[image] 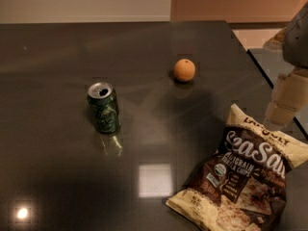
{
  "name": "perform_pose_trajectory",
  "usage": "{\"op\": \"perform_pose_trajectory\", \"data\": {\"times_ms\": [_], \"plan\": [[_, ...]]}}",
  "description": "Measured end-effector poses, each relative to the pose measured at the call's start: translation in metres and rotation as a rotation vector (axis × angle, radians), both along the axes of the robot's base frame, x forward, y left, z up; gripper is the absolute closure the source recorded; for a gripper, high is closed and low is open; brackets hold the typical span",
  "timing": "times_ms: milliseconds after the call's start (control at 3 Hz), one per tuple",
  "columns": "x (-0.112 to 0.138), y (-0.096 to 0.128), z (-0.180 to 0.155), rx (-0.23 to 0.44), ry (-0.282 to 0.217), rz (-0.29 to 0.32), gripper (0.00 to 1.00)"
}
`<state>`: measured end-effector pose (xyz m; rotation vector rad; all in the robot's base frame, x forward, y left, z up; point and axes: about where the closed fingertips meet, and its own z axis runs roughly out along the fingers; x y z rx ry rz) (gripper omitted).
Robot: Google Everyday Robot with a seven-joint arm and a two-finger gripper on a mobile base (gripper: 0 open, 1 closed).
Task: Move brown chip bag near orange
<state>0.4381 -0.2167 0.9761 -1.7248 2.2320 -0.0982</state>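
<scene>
1. Lying flat at the near right of the desk [53, 177]: brown chip bag [243, 177], well apart from the orange [185, 70] farther back.
2. Hovering at the right edge, just above the bag's top corner: the hand [285, 104]. Nothing seen in its hold; fully open.
3. Probably light, soft, crinkly and slippery, with breakable chips inside. Best pinched gently at the cream top seam.
4. Round and matte: the orange. Upright and metallic: a green can [103, 107]. Dark, polished and reflective: the desk.
</scene>
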Motion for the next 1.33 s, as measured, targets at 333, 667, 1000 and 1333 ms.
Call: {"op": "perform_pose_trajectory", "data": {"times_ms": [333,667,1000,1333], "plan": [[0.0,0.0,0.0,0.0,0.0,0.0,0.0],[-0.001,-0.006,-0.005,0.008,0.014,-0.021,0.0],[-0.008,-0.017,-0.018,0.022,0.061,-0.064,0.0],[-0.022,-0.028,-0.036,0.036,0.126,-0.109,0.0]]}}
